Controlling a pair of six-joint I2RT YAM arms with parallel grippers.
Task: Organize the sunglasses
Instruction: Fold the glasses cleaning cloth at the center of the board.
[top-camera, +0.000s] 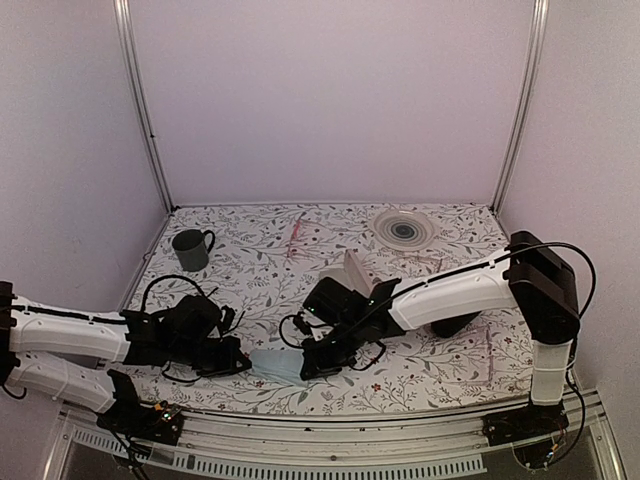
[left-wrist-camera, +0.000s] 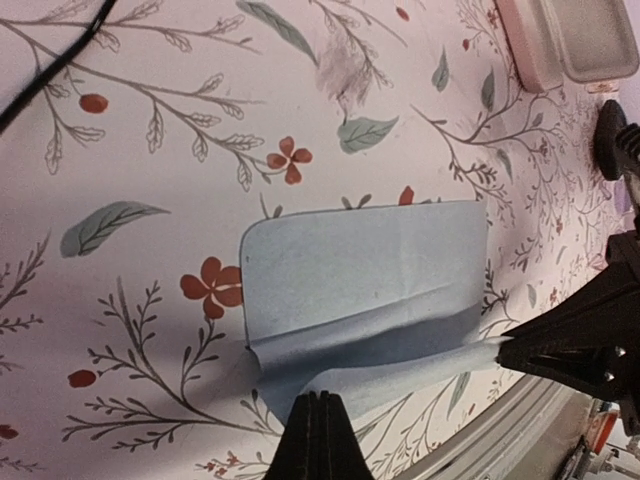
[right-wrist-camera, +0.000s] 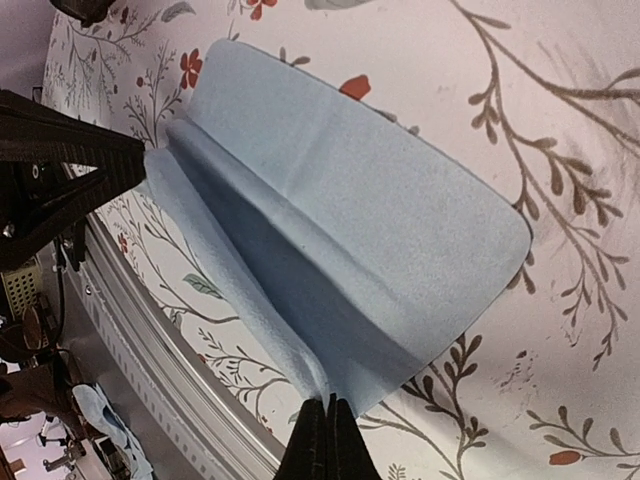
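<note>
Left gripper (left-wrist-camera: 315, 400) is nearest in the left wrist view, fingers pressed together on the near edge of the blue cloth (left-wrist-camera: 365, 285). You have a fold raised along that edge, while the far half lies flat on the floral table (left-wrist-camera: 150, 200). Right gripper (left-wrist-camera: 510, 350) comes in from the right and is pinched on the cloth's corner. A pale tray-like thing (left-wrist-camera: 575, 40) sits at the top right; you can't tell more from here.

In the right wrist view it's the same cloth from the other side. Your right fingers are clamped on the near edge at the bottom of frame, and the left gripper nips the far end of the ridge. A deep crease runs between the two grips.

In the top view both arms reach in low toward each other at the near edge of the table, wrists dropped, with the cloth stretched between them. A dark mug (top-camera: 190, 250) sits back left and a ringed plate (top-camera: 405, 230) back right. An open pale case (top-camera: 355, 272) lies just behind the right wrist.

The sunglasses don't show up clearly in any view, so you can't place them.

Step in hand looks like folding the cleaning cloth, a side job to the organizing. The next move likely calls for opening both grippers to let go of the cloth.
</note>
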